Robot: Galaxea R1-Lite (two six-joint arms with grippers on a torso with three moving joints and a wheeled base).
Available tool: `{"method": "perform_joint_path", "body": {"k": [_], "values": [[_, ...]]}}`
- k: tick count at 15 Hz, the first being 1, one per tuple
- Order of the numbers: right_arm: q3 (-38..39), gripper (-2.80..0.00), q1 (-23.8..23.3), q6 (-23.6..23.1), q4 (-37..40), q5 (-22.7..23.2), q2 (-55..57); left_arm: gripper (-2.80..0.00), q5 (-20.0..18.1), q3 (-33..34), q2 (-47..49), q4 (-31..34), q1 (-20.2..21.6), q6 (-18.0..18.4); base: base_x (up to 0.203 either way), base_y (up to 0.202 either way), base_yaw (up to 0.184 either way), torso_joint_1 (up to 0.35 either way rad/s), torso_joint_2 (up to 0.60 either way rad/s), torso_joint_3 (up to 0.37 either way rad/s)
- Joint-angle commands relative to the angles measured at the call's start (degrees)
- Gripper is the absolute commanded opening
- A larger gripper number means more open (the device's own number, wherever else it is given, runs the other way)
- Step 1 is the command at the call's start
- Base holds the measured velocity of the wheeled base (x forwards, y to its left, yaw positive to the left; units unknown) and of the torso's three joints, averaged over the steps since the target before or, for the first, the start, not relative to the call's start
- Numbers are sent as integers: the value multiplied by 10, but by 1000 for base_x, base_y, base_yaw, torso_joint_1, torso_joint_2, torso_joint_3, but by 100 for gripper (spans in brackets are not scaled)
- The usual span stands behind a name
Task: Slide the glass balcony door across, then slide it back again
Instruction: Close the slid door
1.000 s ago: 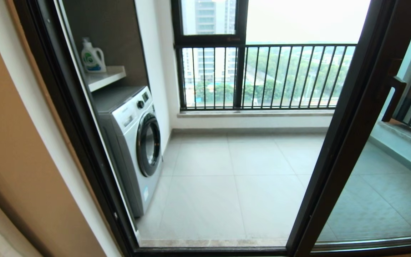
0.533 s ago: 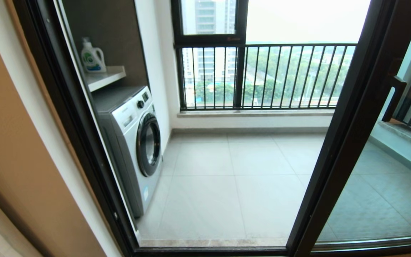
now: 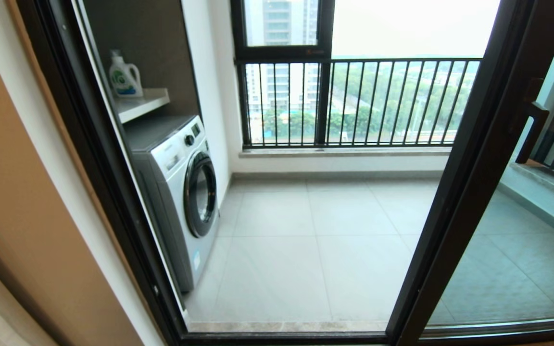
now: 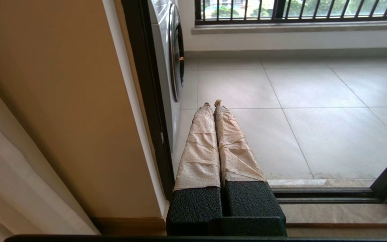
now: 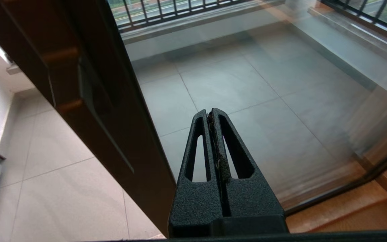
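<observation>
The glass balcony door [image 3: 512,259] stands slid to the right, leaving the doorway open. Its dark-brown edge upright [image 3: 472,187] slants through the right of the head view, and the dark bar handle [image 3: 531,132] shows behind the upright. Neither gripper appears in the head view. In the right wrist view my right gripper [image 5: 211,112] is shut on nothing, low in front of the glass pane [image 5: 281,84], close beside the upright [image 5: 113,134]. My left gripper [image 4: 212,104], its fingers wrapped in tan tape, is shut on nothing, low by the left door jamb [image 4: 146,101].
A white washing machine [image 3: 181,192] stands on the balcony's left under a shelf [image 3: 142,103] holding a detergent bottle [image 3: 124,77]. A window with a black barred railing [image 3: 354,101] closes the far side. The floor track [image 3: 282,336] runs along the threshold. A beige wall [image 3: 27,216] lies to the left.
</observation>
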Motion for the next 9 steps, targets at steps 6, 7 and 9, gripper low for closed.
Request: {"method": "perform_joint_path", "body": {"k": [6, 7, 9], "values": [[-90, -280, 34, 1, 3, 35, 108, -280, 0, 0, 1, 0, 0, 0, 0, 0, 0, 0, 0, 0], [-91, -280, 40, 1, 3, 35, 110, -280, 0, 0, 1, 0, 0, 0, 0, 0, 0, 0, 0, 0], [-101, -280, 53, 3, 2, 35, 117, -280, 0, 0, 1, 0, 0, 0, 0, 0, 0, 0, 0, 0]]}}
